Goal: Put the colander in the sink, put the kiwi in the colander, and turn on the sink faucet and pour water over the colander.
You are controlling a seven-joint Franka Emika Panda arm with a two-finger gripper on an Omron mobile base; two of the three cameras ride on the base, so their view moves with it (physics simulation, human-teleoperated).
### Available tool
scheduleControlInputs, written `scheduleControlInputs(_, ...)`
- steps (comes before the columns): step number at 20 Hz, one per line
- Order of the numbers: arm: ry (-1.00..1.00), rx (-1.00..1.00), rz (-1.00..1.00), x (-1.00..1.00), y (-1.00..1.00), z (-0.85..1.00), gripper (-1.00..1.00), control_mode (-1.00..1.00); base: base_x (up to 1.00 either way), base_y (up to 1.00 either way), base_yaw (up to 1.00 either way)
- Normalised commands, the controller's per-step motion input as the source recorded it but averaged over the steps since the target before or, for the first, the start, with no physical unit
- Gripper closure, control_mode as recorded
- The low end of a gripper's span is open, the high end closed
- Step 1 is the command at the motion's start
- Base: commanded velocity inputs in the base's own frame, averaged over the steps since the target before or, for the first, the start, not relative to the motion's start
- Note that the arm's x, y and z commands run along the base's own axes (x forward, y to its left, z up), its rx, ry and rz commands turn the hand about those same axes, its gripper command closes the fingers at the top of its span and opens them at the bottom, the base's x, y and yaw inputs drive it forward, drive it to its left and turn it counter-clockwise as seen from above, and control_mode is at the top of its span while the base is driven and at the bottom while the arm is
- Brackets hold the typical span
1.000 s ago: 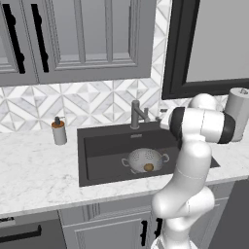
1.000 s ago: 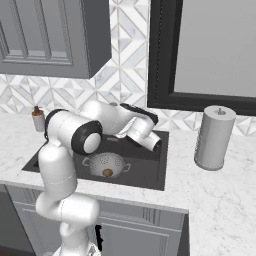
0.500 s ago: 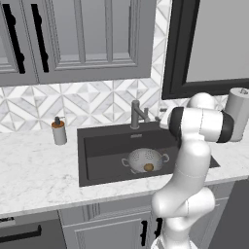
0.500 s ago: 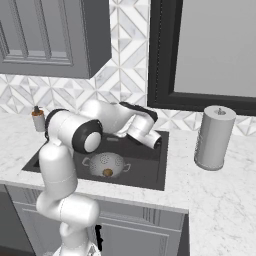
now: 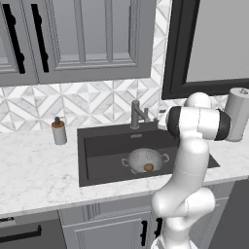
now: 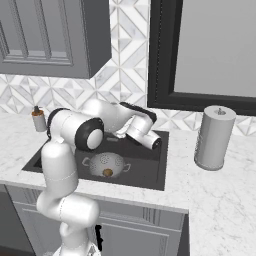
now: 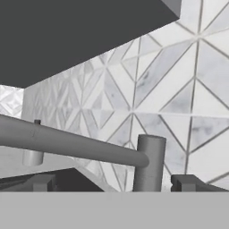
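Sitting in dark sink [image 5: 104, 146]: round grey colander [image 5: 145, 160] full of small holes, loop handles on both sides. Small brown kiwi [image 5: 149, 168] inside colander. Grey faucet [image 7: 149, 162] right in front of gripper [image 7: 114, 183], fingers spread wide, holding nothing.

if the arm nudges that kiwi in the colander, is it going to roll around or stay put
Probably rolls a little: the kiwi looks small, oval and loose. The colander curves up around it, so it should settle back to the bottom. The colander itself looks stiff and stands level in the sink.
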Motion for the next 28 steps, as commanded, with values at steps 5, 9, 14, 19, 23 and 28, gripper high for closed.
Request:
scheduleControlInputs(5,0.00,-0.01,-0.06,0.22,0.00,-0.02,-1.00,-1.00,0.00,0.00,0.00)
scheduleControlInputs(9,0.00,0.00,-0.04,0.19,0.00,-0.02,-1.00,-1.00,0.00,0.00,0.00)
scheduleControlInputs(14,0.00,0.00,0.00,0.03,-0.16,-0.04,-1.00,-1.00,0.00,0.00,0.00)
scheduleControlInputs(19,0.00,0.00,0.00,0.02,-0.08,-0.06,-1.00,-1.00,0.00,0.00,0.00)
scheduleControlInputs(23,-0.02,0.00,0.00,0.00,0.01,-0.04,-1.00,-1.00,0.00,0.00,0.00)
scheduleControlInputs(28,-0.01,0.00,-0.02,0.10,0.03,-0.05,-1.00,-1.00,0.00,0.00,0.00)
